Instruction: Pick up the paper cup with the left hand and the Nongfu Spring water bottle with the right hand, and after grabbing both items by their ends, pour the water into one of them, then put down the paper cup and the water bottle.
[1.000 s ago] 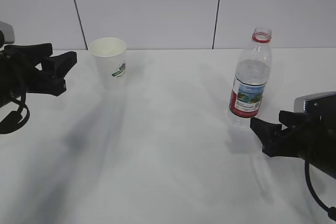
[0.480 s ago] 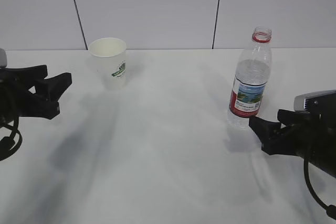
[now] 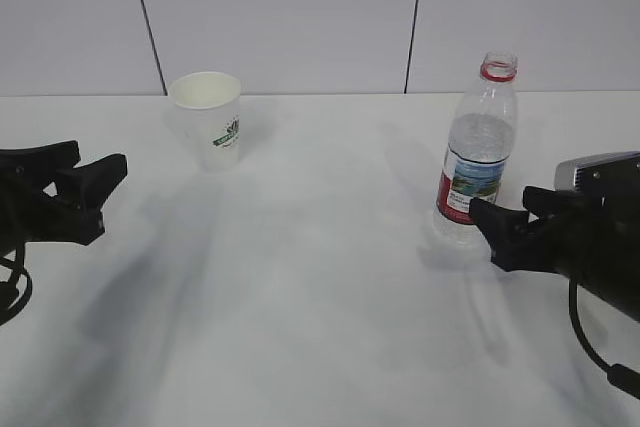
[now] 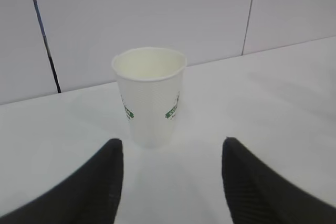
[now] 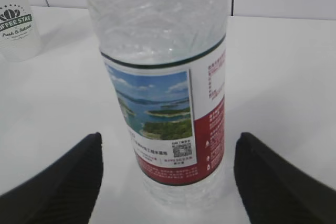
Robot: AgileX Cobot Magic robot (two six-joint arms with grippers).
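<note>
**Operator:** State the current step.

**Technician:** Approach, prior to grasp. Nothing is lifted. The paper cup (image 3: pixel 206 119) stands upright on the worktop (image 3: pixel 320 277) near the back wall, left of centre. The Nongfu Spring water bottle (image 3: pixel 478 152) stands upright on the right side, uncapped, with the water (image 3: pixel 482 137) reaching roughly to the shoulder above the label.

**Operator:** Pincer status?

**Technician:** The left pincer (image 3: pixel 88 180) is open at a moderate spread and holds nothing. The right pincer (image 3: pixel 497 221) is open wider and is also empty. In each wrist view both jaws stand apart with bare worktop between the left pair and the bottle between the right pair.

**Operator:** Position of each item relative to its pincer?

**Technician:** The left wrist view shows the cup centred in the jaw gap but ahead of the tips, apart from them. In the exterior view the left pincer sits raised, to the left of the cup and nearer the camera. The right wrist view shows the bottle's label band filling the gap between the jaws, close in; no contact is visible. In the exterior view the right tips lie just beside the bottle's base.

**Operator:** Next move?

**Technician:** In my judgement, advance the left pincer until the jaws bracket the cup wall, then close lightly, since thin paper may crush. The right pincer needs only a short advance before closing around the lower body.
</note>
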